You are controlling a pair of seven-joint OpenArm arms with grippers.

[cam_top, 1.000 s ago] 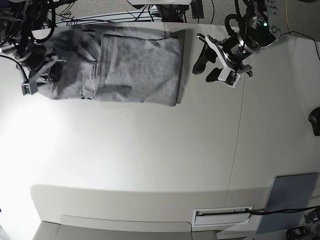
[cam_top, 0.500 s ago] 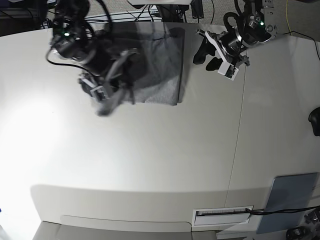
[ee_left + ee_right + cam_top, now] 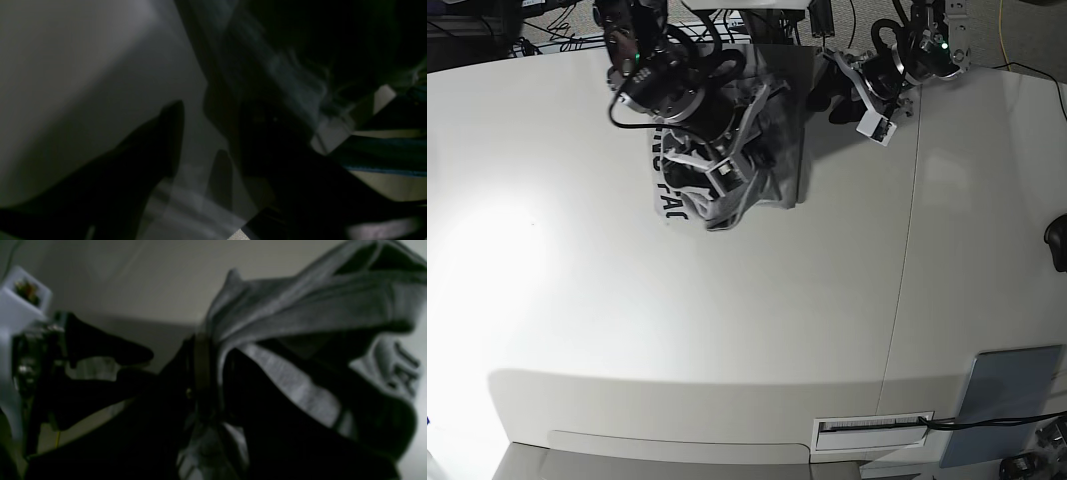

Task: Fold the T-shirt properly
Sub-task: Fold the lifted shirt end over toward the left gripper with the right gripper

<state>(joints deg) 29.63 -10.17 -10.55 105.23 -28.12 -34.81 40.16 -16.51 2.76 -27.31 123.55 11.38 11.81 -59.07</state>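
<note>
The heather-grey T-shirt point(image 3: 777, 110) lies bunched at the back of the white table point(image 3: 727, 330). One part is lifted and turned over, so black lettering point(image 3: 667, 185) shows. My right gripper point(image 3: 727, 185) hangs over the shirt's front edge, shut on a fold of grey cloth point(image 3: 300, 313) that drapes away from its fingers point(image 3: 200, 373). My left gripper point(image 3: 832, 100) stands open just off the shirt's right edge, nothing between its black fingers point(image 3: 163, 133). It also shows in the right wrist view as the left gripper point(image 3: 146, 366). The left wrist view is very dark.
A grey-blue pad point(image 3: 1007, 400) lies at the front right corner beside a white slotted strip point(image 3: 872, 432). A black object point(image 3: 1057, 240) sits at the right edge. Cables point(image 3: 557, 20) run behind the table's back edge. A seam point(image 3: 905, 260) runs down the tabletop.
My right arm has swung from the far left to the middle, carrying the shirt's left part over the rest and turning the lettering up. The left gripper drifted slightly back and left.
</note>
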